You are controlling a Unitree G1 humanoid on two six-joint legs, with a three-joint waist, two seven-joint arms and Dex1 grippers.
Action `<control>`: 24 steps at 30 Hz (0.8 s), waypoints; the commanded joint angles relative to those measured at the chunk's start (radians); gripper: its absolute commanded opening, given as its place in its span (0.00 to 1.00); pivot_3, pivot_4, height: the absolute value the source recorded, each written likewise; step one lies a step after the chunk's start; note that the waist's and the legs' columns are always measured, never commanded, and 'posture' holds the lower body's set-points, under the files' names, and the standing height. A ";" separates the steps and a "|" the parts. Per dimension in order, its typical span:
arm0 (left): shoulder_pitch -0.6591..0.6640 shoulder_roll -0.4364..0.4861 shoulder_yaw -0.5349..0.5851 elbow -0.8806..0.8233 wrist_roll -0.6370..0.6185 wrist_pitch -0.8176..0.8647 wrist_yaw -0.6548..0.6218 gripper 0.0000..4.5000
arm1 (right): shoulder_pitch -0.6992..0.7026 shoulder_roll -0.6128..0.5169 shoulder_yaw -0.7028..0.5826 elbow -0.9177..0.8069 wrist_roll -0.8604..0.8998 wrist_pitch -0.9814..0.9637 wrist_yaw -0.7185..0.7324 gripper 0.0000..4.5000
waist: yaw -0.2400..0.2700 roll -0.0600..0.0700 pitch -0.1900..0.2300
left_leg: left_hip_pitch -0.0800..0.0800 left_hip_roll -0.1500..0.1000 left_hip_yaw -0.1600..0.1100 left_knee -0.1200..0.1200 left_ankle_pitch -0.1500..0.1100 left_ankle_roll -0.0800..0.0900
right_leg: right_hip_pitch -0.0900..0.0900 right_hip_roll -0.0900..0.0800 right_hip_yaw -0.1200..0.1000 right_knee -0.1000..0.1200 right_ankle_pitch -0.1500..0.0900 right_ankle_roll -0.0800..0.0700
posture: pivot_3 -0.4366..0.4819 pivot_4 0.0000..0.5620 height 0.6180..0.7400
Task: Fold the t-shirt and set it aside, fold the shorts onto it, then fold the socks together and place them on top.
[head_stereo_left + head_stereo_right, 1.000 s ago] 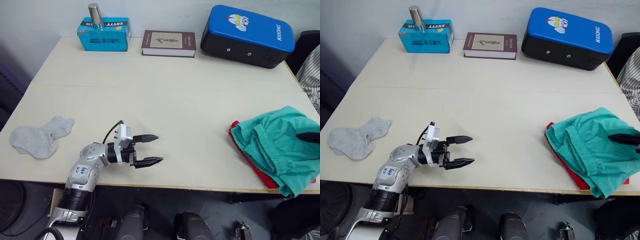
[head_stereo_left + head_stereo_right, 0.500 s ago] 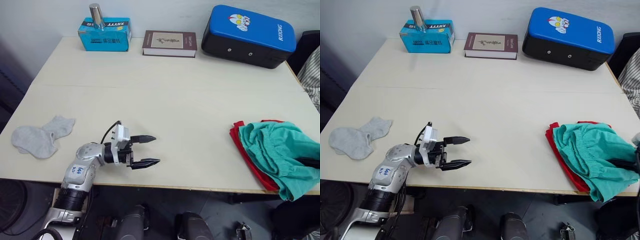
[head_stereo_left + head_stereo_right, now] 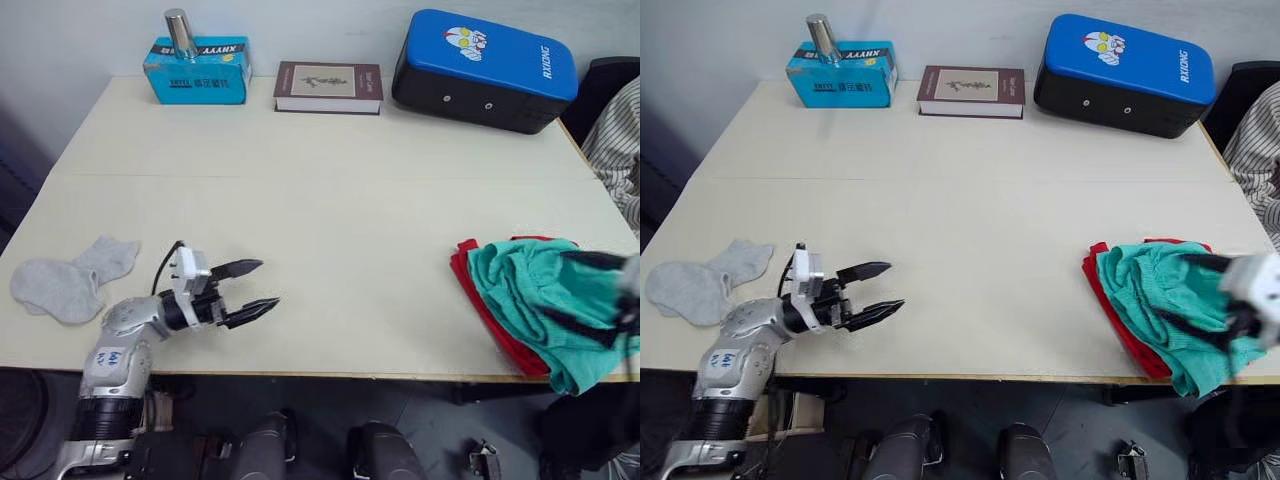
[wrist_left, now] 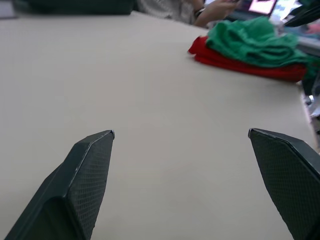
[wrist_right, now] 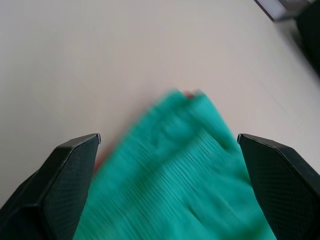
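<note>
Left eye view: shorts (image 3: 545,300) heaped loosely on t-shirt (image 3: 492,318) at table's (image 3: 330,200) near right edge, likely to slide off if nudged. Socks (image 3: 62,283) lying together, far left. Left gripper (image 3: 248,290) spread wide, empty. Right gripper (image 3: 1210,300) over shorts, fingers splayed wide, gripping nothing.

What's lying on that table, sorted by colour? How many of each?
Red: 1, folded cloth t-shirt
Teal-green: 1, soft shorts
Light grey: 2, short socks
Blue: 2, cardboard box, padded case
Silver: 1, metal cylinder
Dark brown: 1, book
Total: 8
</note>
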 commanded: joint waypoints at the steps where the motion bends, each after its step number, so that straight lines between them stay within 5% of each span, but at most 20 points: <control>1: 0.066 0.014 0.103 -0.021 -0.002 -0.055 0.064 1.00 | 0.022 0.107 0.111 -0.174 0.012 -0.008 -0.085 1.00 | 0.003 -0.002 -0.001 | 0.000 0.000 0.000 0.000 0.000 0.000 | 0.000 0.000 0.000 0.000 0.000 0.000 | 0.48 0.27 1.00; 6: 0.483 -0.018 0.402 -0.291 -0.074 -0.032 0.196 1.00 | 0.042 0.289 0.260 -0.087 -0.110 -0.280 -0.079 1.00 | -0.023 -0.010 -0.003 | 0.001 0.000 0.001 0.000 -0.007 0.001 | 0.001 -0.001 0.002 -0.002 -0.001 0.001 | 0.48 0.27 1.00; 10: 0.691 -0.057 0.603 -0.257 -0.064 -0.089 0.267 1.00 | -0.004 0.341 0.354 -0.015 -0.066 -0.369 0.011 1.00 | -0.020 -0.011 -0.002 | 0.002 0.000 0.001 0.001 -0.010 0.006 | 0.002 -0.001 0.002 -0.002 -0.001 0.001 | 0.48 0.27 1.00; 16: 0.759 -0.071 0.739 -0.206 -0.068 -0.041 0.405 1.00 | -0.015 0.320 0.400 0.033 0.004 -0.399 0.114 1.00 | 0.004 -0.014 -0.005 | 0.003 0.000 -0.001 0.000 -0.010 0.003 | 0.003 -0.001 0.004 -0.011 -0.006 -0.004 | 0.48 0.27 1.00; 24: 0.524 0.235 0.645 -0.207 -0.067 0.286 0.494 1.00 | -0.045 0.324 0.408 0.035 0.013 -0.422 0.122 1.00 | 0.005 -0.016 -0.006 | 0.002 -0.001 -0.001 -0.007 -0.010 0.001 | 0.002 -0.001 0.003 -0.015 -0.006 -0.006 | 0.48 0.27 1.00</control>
